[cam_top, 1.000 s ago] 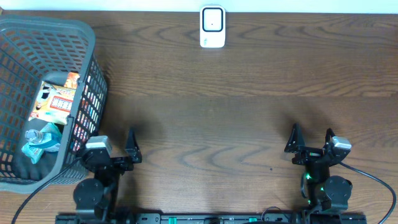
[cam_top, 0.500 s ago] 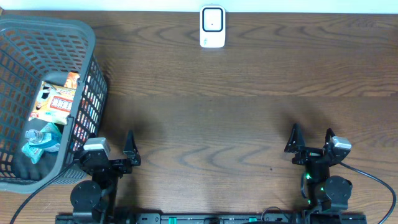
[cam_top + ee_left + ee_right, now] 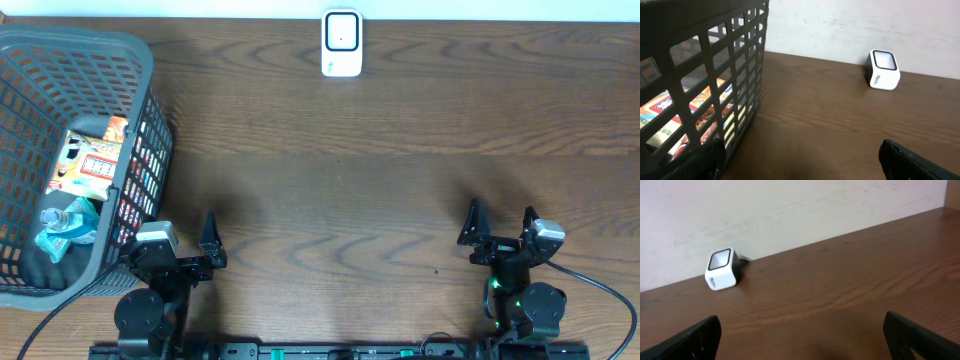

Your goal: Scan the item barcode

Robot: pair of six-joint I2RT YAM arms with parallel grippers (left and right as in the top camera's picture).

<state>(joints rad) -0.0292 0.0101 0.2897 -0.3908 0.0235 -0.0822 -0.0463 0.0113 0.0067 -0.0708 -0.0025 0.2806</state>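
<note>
While left pincer (image 3: 170, 226) and right pincer (image 3: 500, 212) gape empty, boxy white scanner (image 3: 342, 43) sits on wood-grain table (image 3: 350, 180) (gridded plastic basket (image 3: 142, 70)).

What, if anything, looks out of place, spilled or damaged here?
Nothing stands out. The scanner stands by the far wall, the basket sits upright at the left with its packets inside, and the left gripper and right gripper are open and empty.

Dark wood-grain table (image 3: 400, 150), pale scuffed wall (image 3: 790, 205) along its far edge.
</note>
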